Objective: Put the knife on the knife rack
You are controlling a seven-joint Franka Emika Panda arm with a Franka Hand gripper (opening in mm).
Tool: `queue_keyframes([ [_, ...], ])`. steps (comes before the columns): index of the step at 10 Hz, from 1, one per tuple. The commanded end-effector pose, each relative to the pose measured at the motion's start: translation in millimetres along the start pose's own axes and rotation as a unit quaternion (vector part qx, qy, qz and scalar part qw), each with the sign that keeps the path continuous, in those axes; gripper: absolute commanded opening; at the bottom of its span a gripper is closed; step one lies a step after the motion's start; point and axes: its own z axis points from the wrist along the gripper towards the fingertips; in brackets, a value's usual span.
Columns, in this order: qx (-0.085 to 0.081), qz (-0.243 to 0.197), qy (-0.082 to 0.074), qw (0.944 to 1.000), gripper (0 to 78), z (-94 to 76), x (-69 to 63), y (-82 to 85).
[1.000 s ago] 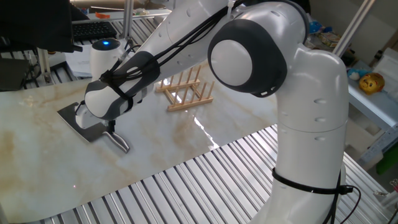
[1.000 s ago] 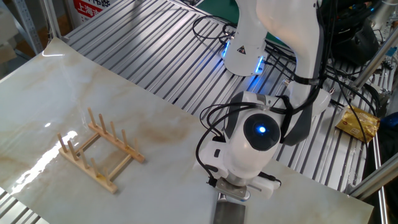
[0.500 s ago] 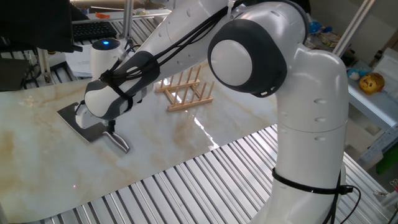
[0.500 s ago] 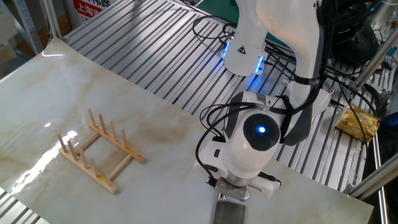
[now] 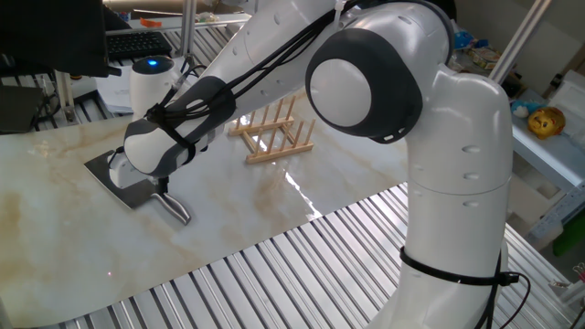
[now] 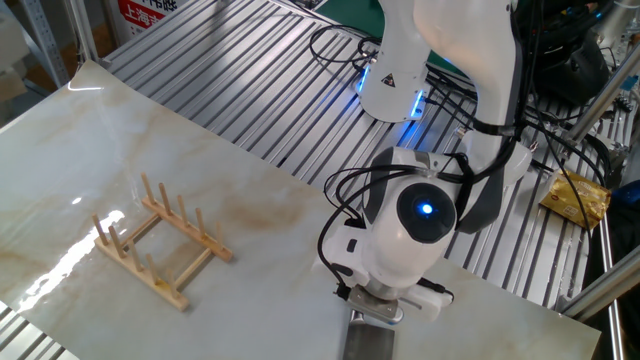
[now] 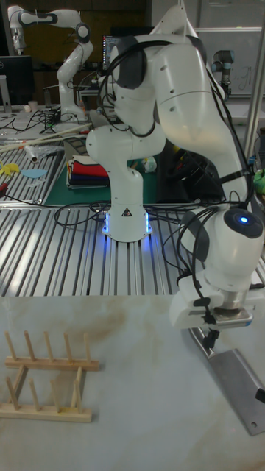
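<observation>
The knife (image 5: 125, 181) lies flat on the marble table, its dark grey blade (image 7: 237, 378) broad and rectangular, its silver handle (image 5: 177, 210) pointing to the table's back. My gripper (image 5: 162, 188) is low over the place where handle and blade meet, one dark finger (image 7: 213, 337) touching down there. The wrist body hides the jaws, so how far apart they stand is unclear. The knife rack (image 5: 271, 133) of light wood pegs stands upright and bare, well apart from the knife (image 6: 365, 338), also seen as the rack (image 6: 160, 241) (image 7: 46, 374).
The marble slab (image 5: 55, 228) rests on a slatted metal bench (image 5: 274, 283). My arm's base (image 6: 396, 85) with cables stands behind the slab. A yellow bag (image 6: 575, 198) lies off to the side. Another arm (image 7: 66, 44) and clutter are at the back.
Almost nothing has changed. The wrist has shifted very slightly over the knife, and the knife and rack lie where they were.
</observation>
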Motion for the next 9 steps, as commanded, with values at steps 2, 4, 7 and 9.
queue_keyframes([
  [2,-0.002,-0.007,-0.002,1.0,77.4,-2.5,-2.3,-0.1],
  [4,-0.002,-0.007,-0.002,1.0,77.4,-2.5,-2.3,-0.1],
  [7,-0.002,-0.007,-0.002,1.0,77.4,-2.5,-2.3,-0.1],
  [9,-0.002,-0.007,-0.002,1.0,77.4,-2.5,-2.3,-0.1],
])
